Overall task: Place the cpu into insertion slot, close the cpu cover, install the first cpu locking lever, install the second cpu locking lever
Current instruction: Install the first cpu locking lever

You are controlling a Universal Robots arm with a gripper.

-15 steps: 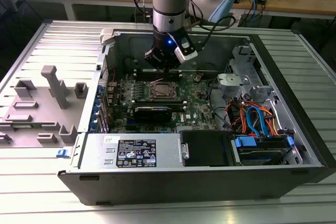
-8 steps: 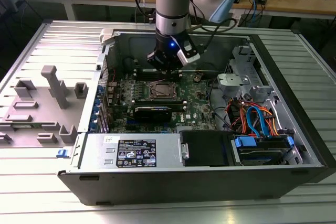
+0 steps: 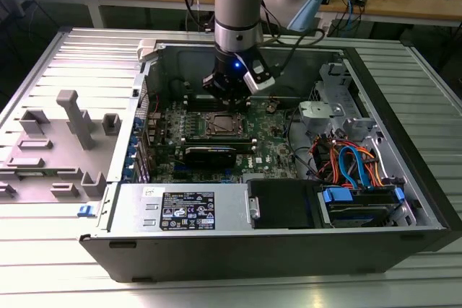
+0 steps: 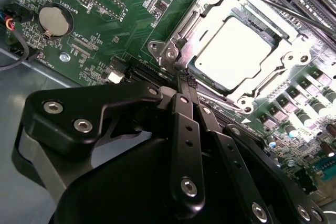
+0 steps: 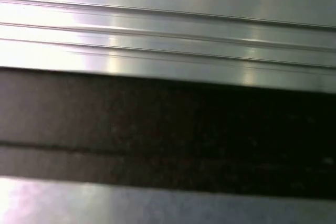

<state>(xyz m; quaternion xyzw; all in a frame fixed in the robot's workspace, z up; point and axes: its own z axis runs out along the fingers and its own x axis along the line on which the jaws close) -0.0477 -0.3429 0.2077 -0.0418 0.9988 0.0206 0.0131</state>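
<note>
In the second wrist view the gripper (image 4: 184,80) has its 2 black fingers pressed together, tips at the near edge of the cpu cover (image 4: 202,17). That silver frame lies flat over the pale square cpu (image 4: 233,51) seated in the insertion slot (image 4: 273,32). A round coin battery (image 4: 54,20) sits on the green board. The exterior view shows the arm (image 3: 238,5) reaching into the open computer case (image 3: 404,178), with a grey fixture tray (image 3: 58,142) at that view's left.
</note>
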